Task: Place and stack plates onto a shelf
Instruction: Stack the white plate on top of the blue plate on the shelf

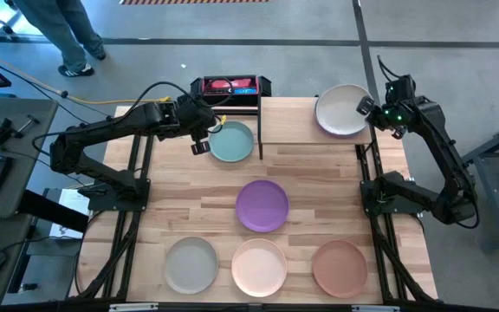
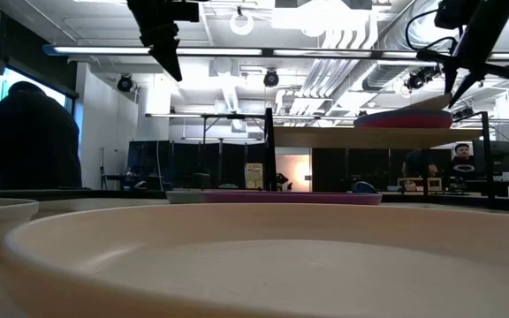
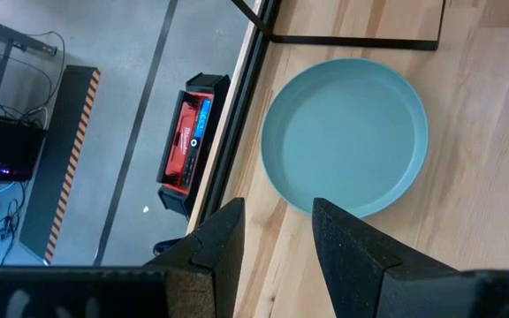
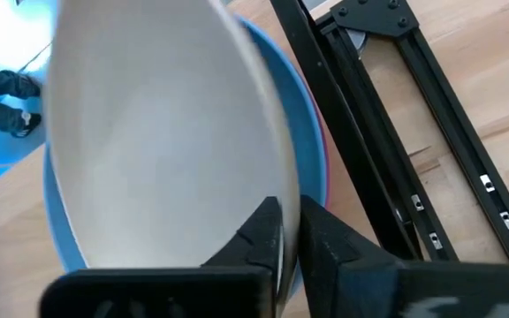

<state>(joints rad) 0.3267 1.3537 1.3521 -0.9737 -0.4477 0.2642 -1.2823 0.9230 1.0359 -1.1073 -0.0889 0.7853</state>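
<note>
On the shelf [image 1: 288,121] at the table's far right lies a blue plate [image 4: 306,106] on a magenta one [image 2: 403,121]. My right gripper [image 4: 283,231] is shut on a cream plate [image 4: 157,132], tilted over that stack. My left gripper [image 3: 277,237] hangs open above the table's far left, beside the pale teal plate [image 3: 343,132], which lies flat on the tabletop. The purple plate [image 1: 262,205] lies mid-table. The grey-beige [image 1: 191,264], peach [image 1: 259,267] and terracotta [image 1: 340,267] plates lie along the near edge. My right gripper pinches the cream plate's rim [image 4: 277,190] between its two fingers, on the side toward the table's right edge. The fingers slant down from the right. That side is raised; the opposite rim [image 2: 365,116] is low, over the stack.
Black posts and a rail [image 4: 387,115] of the frame run beside the shelf. A red and black box [image 1: 230,86] sits past the table's far edge. A person [image 1: 63,30] stands on the floor at the far left. Bare wood lies between the purple plate and the near row.
</note>
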